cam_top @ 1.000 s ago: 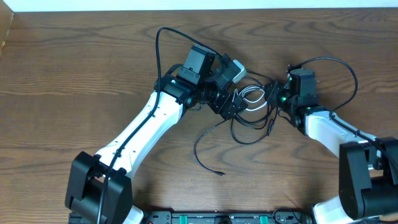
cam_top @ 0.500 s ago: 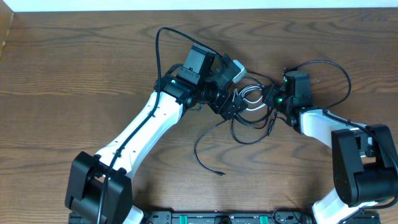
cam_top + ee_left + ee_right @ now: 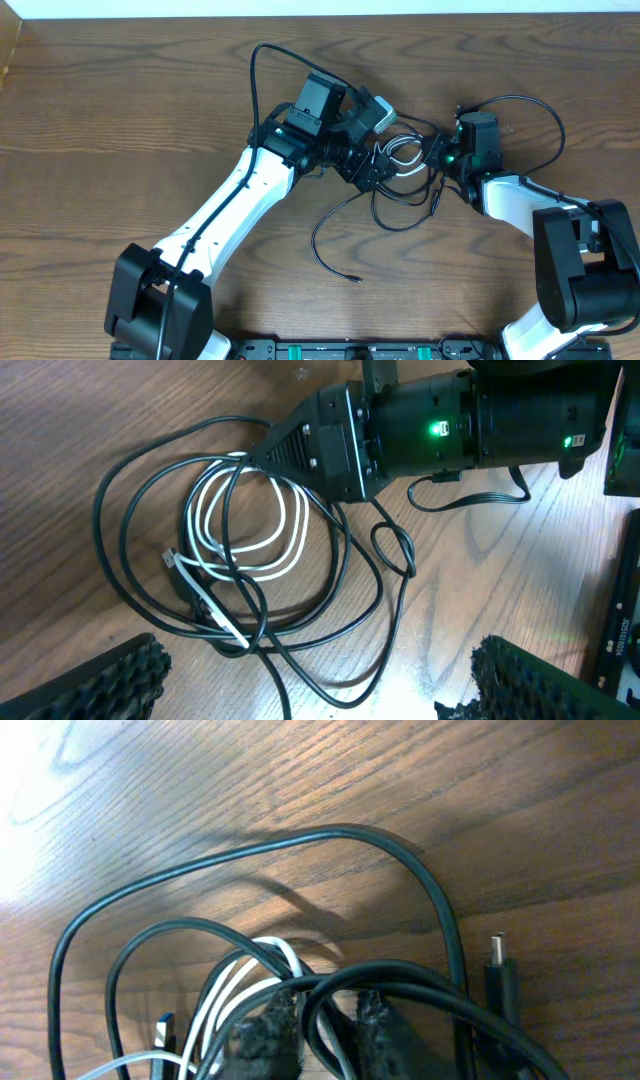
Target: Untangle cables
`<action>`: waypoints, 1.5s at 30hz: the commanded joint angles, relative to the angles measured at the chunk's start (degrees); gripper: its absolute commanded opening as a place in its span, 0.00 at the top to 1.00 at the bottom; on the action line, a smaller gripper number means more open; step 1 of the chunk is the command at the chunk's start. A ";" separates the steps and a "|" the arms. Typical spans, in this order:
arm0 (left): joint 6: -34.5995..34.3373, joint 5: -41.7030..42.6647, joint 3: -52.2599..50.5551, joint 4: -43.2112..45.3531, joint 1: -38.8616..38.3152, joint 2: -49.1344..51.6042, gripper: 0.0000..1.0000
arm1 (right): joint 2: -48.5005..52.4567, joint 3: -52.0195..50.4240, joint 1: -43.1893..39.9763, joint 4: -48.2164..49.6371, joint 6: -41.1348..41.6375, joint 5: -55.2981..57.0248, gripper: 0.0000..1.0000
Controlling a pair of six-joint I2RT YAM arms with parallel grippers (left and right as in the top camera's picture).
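The cables [image 3: 400,185] lie tangled on the table between my two grippers: black loops [image 3: 110,490] around a white coil [image 3: 297,525]. My left gripper [image 3: 378,165] stands wide open just left of the tangle, its fingers [image 3: 100,680] apart on either side of the nearest loops and holding nothing. My right gripper [image 3: 432,160] reaches into the tangle from the right. In the right wrist view the right gripper [image 3: 322,1010] is pinched shut on a black strand [image 3: 330,982], beside the white coil [image 3: 225,990].
One black cable end trails toward the table's front [image 3: 352,279]. A loose plug [image 3: 500,960] lies right of my right fingers. The right arm's own thick wire [image 3: 545,115] arcs behind it. Bare wood table [image 3: 120,110] spreads to the left.
The right gripper's jaws have drawn together on a black strand, after the right arm shifted slightly left. The left arm has stayed still and open.
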 commanded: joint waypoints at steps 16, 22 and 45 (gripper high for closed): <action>0.42 -0.74 0.20 -0.17 0.24 0.17 0.02 | 0.28 0.17 -0.07 3.78 0.59 -8.46 0.99; 0.39 -0.74 0.20 -0.39 0.24 0.17 0.02 | -1.42 0.17 -0.31 10.45 -0.83 -31.76 0.99; 0.37 -0.72 0.20 -0.74 0.22 0.17 0.02 | -1.42 0.15 -8.44 13.07 -8.11 -59.56 0.91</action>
